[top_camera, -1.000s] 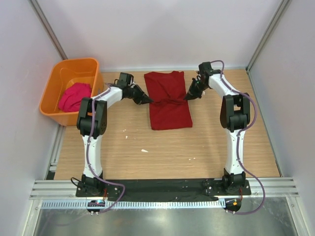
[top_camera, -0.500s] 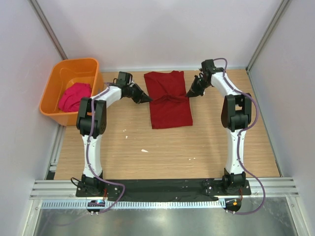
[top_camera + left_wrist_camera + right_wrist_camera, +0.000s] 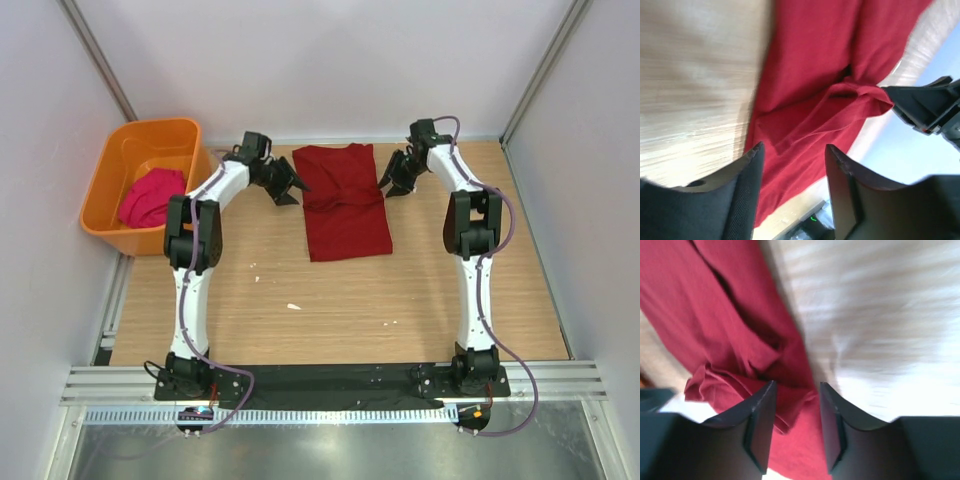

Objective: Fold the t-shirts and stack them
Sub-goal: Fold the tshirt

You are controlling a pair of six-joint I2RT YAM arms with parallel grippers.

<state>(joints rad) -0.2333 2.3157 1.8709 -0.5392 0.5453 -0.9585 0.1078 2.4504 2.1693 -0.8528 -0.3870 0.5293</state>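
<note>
The dark crimson t-shirt [image 3: 346,203] lies folded into a narrow strip on the table [image 3: 330,300], with a bunched crease across its middle [image 3: 855,92]. My left gripper [image 3: 289,188] hangs just off its left edge, open, nothing between its fingers [image 3: 794,146]. At the shirt's right edge my right gripper [image 3: 391,184] is also open and holds nothing [image 3: 797,385]; the crimson cloth [image 3: 735,315] lies below it. The magenta-pink t-shirt [image 3: 152,196] sits crumpled in the orange tub [image 3: 120,150].
The orange tub stands at the table's far left corner beside the left arm. White walls and metal frame posts close in the back and both sides. Small white specks [image 3: 293,306] lie on the wood in front of the shirt.
Both grippers were shut on the shirt's side edges at mid-length; now both have opened, let go and drawn slightly outward and back. The shirt is still bunched across its middle.
</note>
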